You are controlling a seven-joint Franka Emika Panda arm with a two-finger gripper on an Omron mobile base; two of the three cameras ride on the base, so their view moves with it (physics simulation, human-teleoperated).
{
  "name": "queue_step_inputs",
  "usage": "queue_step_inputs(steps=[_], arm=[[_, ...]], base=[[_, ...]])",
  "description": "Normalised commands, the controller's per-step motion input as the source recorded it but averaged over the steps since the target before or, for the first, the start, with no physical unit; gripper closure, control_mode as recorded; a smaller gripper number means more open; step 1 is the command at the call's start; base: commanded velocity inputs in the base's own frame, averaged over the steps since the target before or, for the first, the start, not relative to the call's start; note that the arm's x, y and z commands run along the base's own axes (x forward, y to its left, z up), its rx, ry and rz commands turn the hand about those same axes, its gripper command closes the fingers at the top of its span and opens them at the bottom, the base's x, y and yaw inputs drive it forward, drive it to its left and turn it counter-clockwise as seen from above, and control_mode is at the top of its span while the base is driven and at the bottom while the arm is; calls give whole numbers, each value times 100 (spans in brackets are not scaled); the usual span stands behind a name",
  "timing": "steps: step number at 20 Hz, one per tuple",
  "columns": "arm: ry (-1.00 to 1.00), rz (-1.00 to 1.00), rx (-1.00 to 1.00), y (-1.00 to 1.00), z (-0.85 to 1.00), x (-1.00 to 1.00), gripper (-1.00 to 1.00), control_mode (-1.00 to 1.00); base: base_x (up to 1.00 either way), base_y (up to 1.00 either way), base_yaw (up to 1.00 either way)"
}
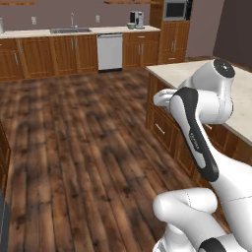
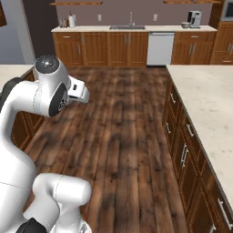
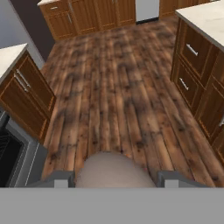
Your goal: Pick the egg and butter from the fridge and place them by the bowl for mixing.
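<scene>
In the hand view, the egg (image 3: 111, 169), a rounded brownish-grey ball, sits right between my two dark fingertips (image 3: 59, 177). My gripper (image 3: 114, 177) is shut on it, high above the wooden floor. The bowl (image 2: 185, 25) is small and pale. It stands on the far back counter beside the coffee machine (image 2: 195, 18), a long way from the gripper, and the same bowl (image 1: 131, 26) shows in the left base view. The fridge and the butter are out of view.
An island counter (image 2: 205, 91) with drawer fronts runs along the right. Another counter with cabinets (image 3: 24, 87) and a dark oven front (image 3: 11, 153) stands at the left. The back wall has a sink (image 2: 127, 27) and a white dishwasher (image 2: 160, 48). Wide wooden floor (image 2: 123, 127) lies between.
</scene>
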Motion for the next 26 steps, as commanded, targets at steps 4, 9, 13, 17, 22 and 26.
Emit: queue_step_inputs(steps=[4,9,13,17,22,26], arm=[[0,0,0,0,0,0,100,100],[0,0,0,0,0,0,100,100],[0,0,0,0,0,0,100,100],[0,0,0,0,0,0,100,100],[0,0,0,0,0,0,100,100],[0,0,0,0,0,0,100,100]], base=[[82,8,0],[61,21,-12],[55,13,-15],[58,17,-15],[70,16,-5],[74,14,-1]])
